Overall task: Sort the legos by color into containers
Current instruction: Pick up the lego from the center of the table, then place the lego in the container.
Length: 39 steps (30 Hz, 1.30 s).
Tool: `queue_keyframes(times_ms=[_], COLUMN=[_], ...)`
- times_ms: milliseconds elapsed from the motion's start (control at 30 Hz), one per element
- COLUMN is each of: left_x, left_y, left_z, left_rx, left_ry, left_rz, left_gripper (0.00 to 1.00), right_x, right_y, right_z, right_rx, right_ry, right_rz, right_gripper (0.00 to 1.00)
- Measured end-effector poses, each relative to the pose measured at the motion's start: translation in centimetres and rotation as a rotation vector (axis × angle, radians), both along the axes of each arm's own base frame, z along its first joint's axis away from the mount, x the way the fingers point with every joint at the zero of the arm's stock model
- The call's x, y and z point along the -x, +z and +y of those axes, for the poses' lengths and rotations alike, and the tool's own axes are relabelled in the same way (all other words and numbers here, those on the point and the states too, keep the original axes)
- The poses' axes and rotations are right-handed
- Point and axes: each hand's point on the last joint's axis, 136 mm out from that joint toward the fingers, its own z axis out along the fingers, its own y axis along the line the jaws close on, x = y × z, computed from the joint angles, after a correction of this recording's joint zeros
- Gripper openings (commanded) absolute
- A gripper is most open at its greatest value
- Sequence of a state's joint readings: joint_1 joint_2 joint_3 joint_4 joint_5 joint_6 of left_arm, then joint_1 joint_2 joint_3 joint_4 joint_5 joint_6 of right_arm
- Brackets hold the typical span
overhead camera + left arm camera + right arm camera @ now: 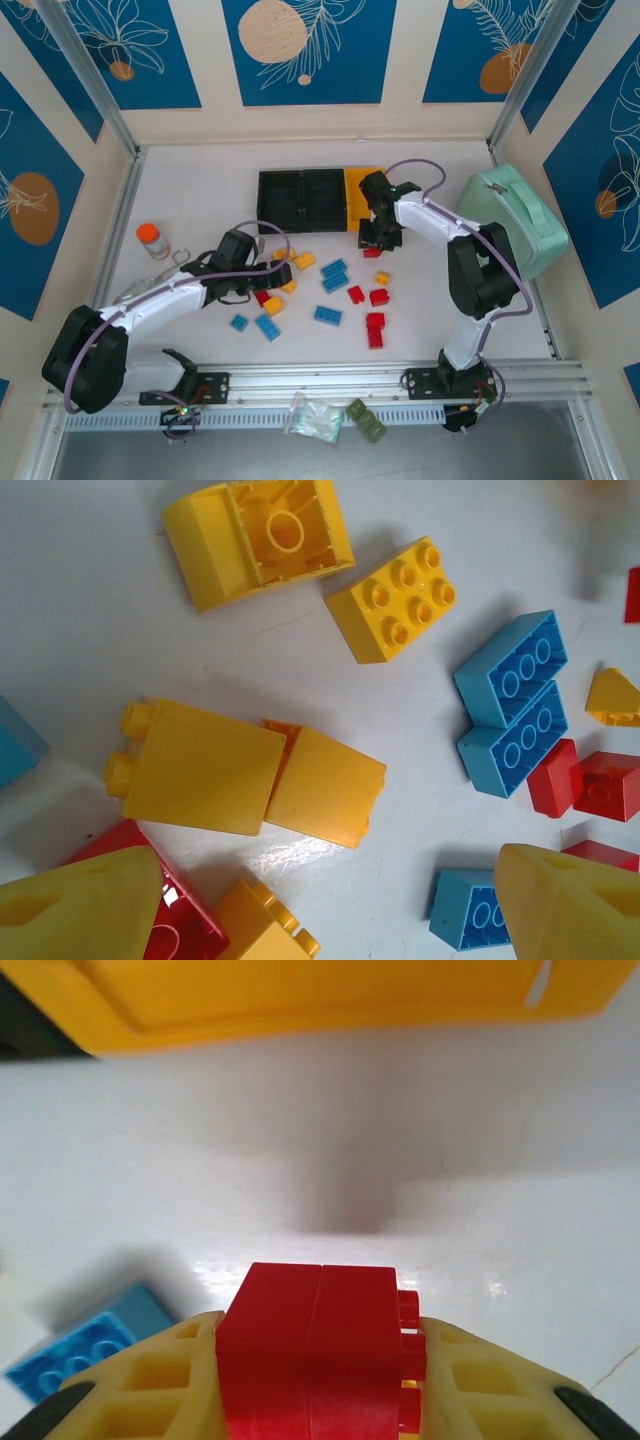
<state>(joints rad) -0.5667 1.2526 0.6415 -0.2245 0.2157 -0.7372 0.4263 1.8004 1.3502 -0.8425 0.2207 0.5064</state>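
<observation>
The right gripper (320, 1360) is clamped on a red studded plastic brick (318, 1345). Its yellow fingers (150, 1380) press against the brick's two sides, and the studs point to one side. In the top view this gripper (372, 243) sits just in front of the row of three small joined plastic bins (300, 178), at the end where the yellow bin (352, 180) adjoins the two black ones. The wrist camera shows the yellow bin's wall (300, 1000) close ahead, and a blue brick (75, 1355) lies on the white table (450, 1160) to the left. The brick may be lifted slightly off the surface, but the angle does not make that clear.

The left gripper (320, 910) hangs with its jaws spread wide and nothing between them. It is above a cluster of loose legos (328, 314) scattered in the middle of the table. Below it are a flat-backed yellow brick (200, 765) touching a sloped yellow piece (325, 785), an overturned hollow yellow brick (260, 540), a six-stud yellow brick (395, 600), and two blue bricks side by side (510, 705). A red brick (175, 925) lies partly under the left fingertip (80, 910).
</observation>
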Motion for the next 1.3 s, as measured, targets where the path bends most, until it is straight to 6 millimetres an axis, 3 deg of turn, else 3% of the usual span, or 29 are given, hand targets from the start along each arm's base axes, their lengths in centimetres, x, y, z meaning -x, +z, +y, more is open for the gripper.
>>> queue_keyframes(times_ms=[233, 333, 433, 567, 767, 1000, 1300], left_x=[-0.4, -0.4, -0.4, -0.1, 0.1, 0.0, -0.1], left_y=[1.6, 2.1, 2.3, 2.3, 2.3, 2.2, 2.2], left_z=[-1.4, -1.8, -2.2, -2.5, -2.7, -2.5, -2.4], left_rx=[0.024, 0.031, 0.034, 0.032, 0.032, 0.022, 0.014], left_ry=[-0.03, -0.041, -0.049, -0.056, -0.055, -0.048, -0.041], left_rz=[-0.038, -0.048, -0.056, -0.056, -0.053, -0.056, -0.058], left_gripper=[0.86, 0.86, 0.86, 0.86, 0.86, 0.86, 0.86], right_x=[-3.8, -6.0, -7.9, -9.8, -10.7, -11.6, -11.6], right_y=[4.9, 6.0, 5.5, 3.5, 1.4, 1.9, 2.3], right_z=[0.8, 0.9, 0.9, 0.6, -0.1, -0.2, -0.2], right_rx=[-0.041, -0.051, -0.048, -0.017, 0.025, 0.029, 0.029], right_ry=[-0.013, -0.032, -0.048, -0.066, -0.085, -0.098, -0.098], right_rz=[-0.126, -0.162, -0.165, -0.135, -0.091, -0.104, -0.103], right_gripper=[0.28, 0.28, 0.29, 0.29, 0.33, 0.51, 0.53])
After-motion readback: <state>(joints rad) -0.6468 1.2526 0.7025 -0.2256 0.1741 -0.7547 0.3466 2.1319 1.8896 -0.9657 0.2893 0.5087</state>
